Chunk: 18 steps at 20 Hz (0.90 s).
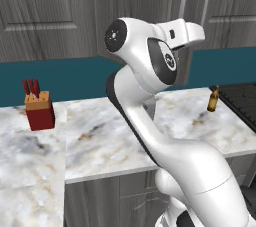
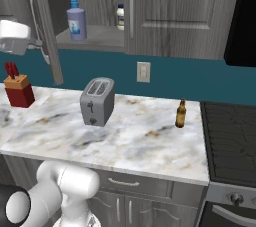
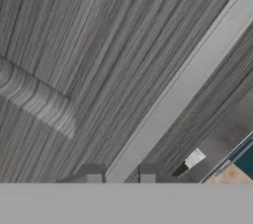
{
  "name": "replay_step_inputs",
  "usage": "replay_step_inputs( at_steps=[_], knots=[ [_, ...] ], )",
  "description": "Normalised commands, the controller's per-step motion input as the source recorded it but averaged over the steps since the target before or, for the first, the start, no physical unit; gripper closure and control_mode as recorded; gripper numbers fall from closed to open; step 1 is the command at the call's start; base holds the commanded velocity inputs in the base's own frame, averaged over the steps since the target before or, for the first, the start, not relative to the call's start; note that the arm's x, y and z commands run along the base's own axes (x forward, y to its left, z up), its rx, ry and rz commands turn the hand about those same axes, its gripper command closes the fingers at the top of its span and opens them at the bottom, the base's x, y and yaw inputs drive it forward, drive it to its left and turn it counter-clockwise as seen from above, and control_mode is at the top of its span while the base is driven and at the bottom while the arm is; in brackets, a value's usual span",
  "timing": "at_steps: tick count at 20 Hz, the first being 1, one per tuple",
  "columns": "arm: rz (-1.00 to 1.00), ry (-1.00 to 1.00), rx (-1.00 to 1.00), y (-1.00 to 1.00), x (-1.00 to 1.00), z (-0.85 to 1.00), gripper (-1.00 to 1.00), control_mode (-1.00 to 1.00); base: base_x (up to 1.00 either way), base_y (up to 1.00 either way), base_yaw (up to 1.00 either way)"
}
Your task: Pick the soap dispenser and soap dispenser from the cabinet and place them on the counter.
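Note:
One lavender soap dispenser (image 2: 76, 21) with a blue pump top stands upright on the grey shelf of the cabinet (image 2: 170, 11), near its left end. The left cabinet door (image 2: 48, 36) is swung out, seen nearly edge-on. My gripper (image 3: 120, 173) is shut on that door's long silver bar handle (image 3: 183, 85), one fingertip on each side of the bar. In the right base view the white hand (image 2: 15, 38) sits left of the open door, level with the shelf. The marbled counter (image 2: 140, 141) lies below.
A small white jar (image 2: 120, 16) stands deeper on the shelf. On the counter are a silver toaster (image 2: 97, 102), a red knife block (image 2: 17, 88) and a brown bottle (image 2: 180, 113). A dark stove (image 2: 230, 136) borders the counter's right end.

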Motion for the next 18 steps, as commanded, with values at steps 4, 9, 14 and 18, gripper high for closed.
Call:
replay_step_inputs(
  at_steps=[4, 9, 14, 18],
  knots=[
    [-0.01, 0.0, -0.05, 0.2, -0.21, -0.1, -1.0, -1.0, 0.0, 0.0, 0.0],
    [0.0, 0.01, -0.04, 0.07, -0.01, -0.04, -1.0, -1.0, 0.0, 0.0, 0.0],
    [0.0, 0.0, 0.0, 0.0, 0.0, 0.0, -1.0, -1.0, 0.0, 0.0, 0.0],
    [0.0, -0.04, 0.02, -0.06, -0.2, 0.02, -1.0, -1.0, 0.0, 0.0, 0.0]
  ],
)
